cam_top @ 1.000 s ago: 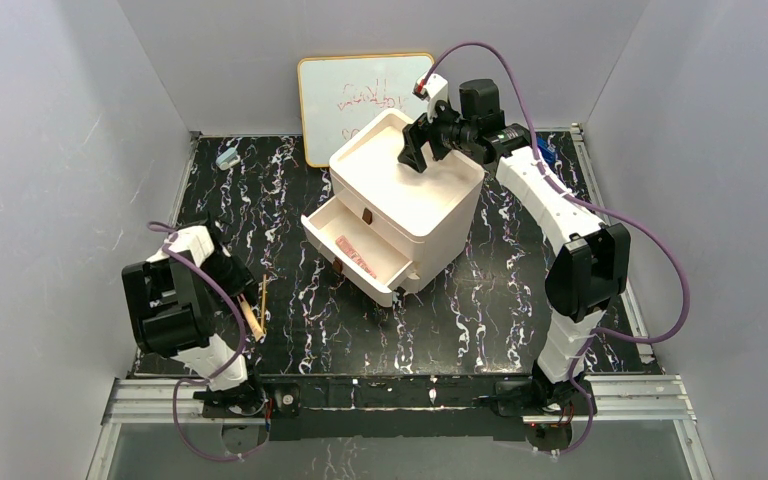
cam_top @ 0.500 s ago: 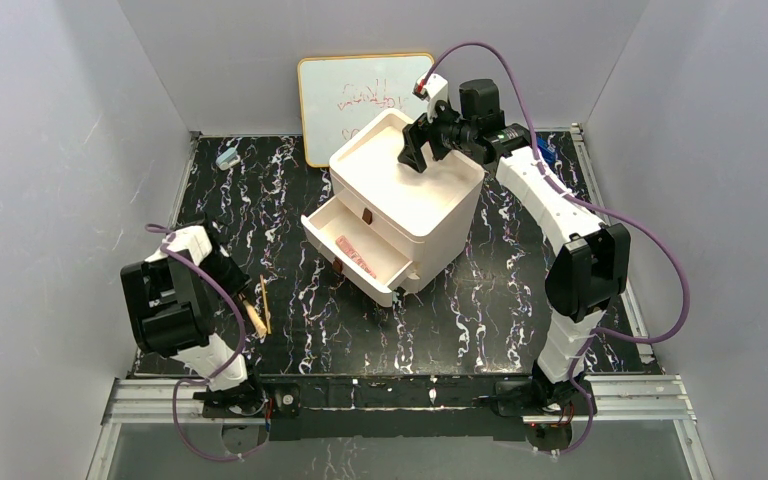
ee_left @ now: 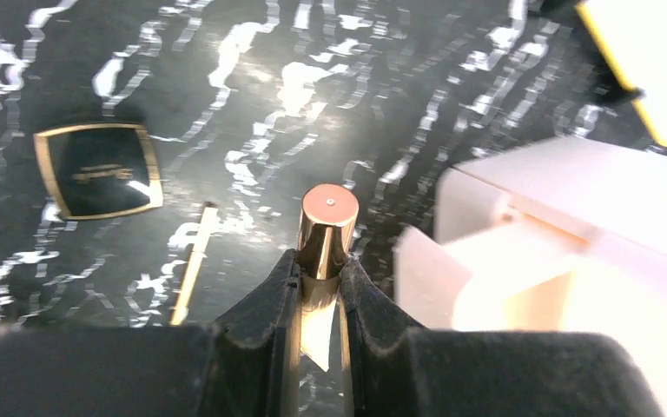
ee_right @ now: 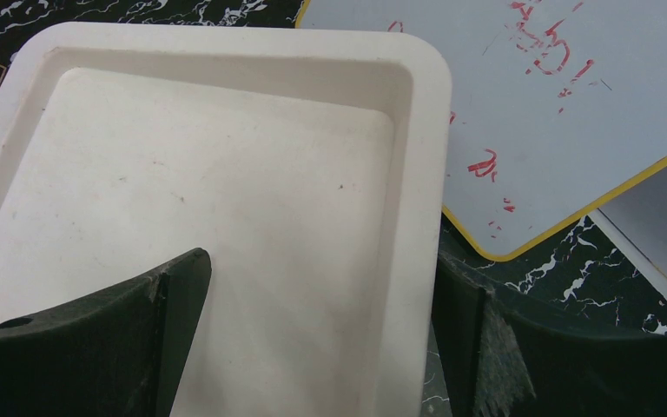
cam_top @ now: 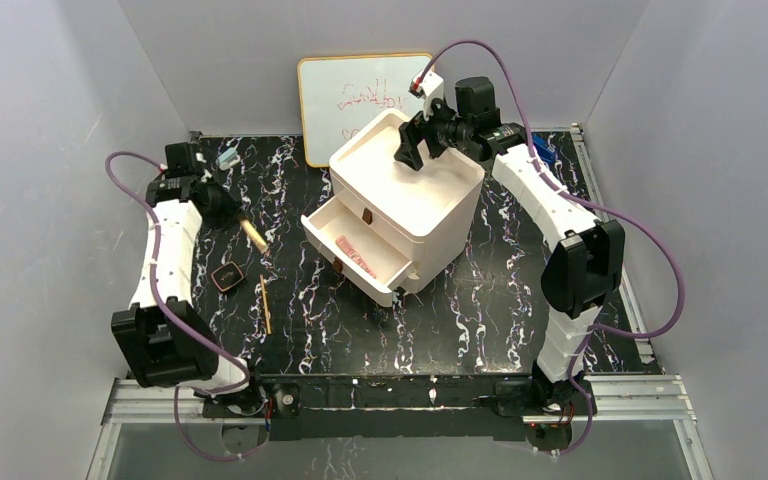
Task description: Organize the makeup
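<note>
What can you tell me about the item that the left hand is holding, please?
It is a metallic cylinder, shiny rose-gold, with a flat round end that has a tiny dot at its centre. The left hand clamps it between both black fingers, which press on its sides. The flat end faces towards the wrist camera; much of the rest sticks out on the other side of the grip. It seems to be held above the black marbled table, touching nothing else.
</note>
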You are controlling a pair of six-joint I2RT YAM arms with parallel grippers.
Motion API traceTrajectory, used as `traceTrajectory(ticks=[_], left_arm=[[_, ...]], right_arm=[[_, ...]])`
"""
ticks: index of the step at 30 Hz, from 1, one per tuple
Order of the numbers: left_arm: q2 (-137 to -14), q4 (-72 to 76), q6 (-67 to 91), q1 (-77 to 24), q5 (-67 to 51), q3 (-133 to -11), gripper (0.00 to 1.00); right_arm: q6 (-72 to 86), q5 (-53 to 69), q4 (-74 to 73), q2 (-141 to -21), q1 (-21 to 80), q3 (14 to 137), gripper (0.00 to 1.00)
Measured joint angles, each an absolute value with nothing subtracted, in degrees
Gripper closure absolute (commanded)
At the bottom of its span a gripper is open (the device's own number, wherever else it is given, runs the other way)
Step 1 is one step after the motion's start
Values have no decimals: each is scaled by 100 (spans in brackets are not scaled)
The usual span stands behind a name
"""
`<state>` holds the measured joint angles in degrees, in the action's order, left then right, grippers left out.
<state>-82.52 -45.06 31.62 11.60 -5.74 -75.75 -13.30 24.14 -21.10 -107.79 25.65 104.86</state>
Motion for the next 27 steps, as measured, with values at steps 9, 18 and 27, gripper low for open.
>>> traceTrajectory(ticks=[9, 18, 27], left_arm=[[-7865, -4021, 4831, -499, -692, -7701, 100], [-8014, -2943, 6169, -1719, -729, -7701, 100], [-8152, -2620, 6912, -2311, -567, -7535, 100]], right_arm=[[-1330, 2412, -2108, -10781, 2567, 10486, 0], [-1332, 2375, -2106, -10772, 2576, 10479, 0], [-1358, 2263, -1999, -10720, 2602, 10372, 0]])
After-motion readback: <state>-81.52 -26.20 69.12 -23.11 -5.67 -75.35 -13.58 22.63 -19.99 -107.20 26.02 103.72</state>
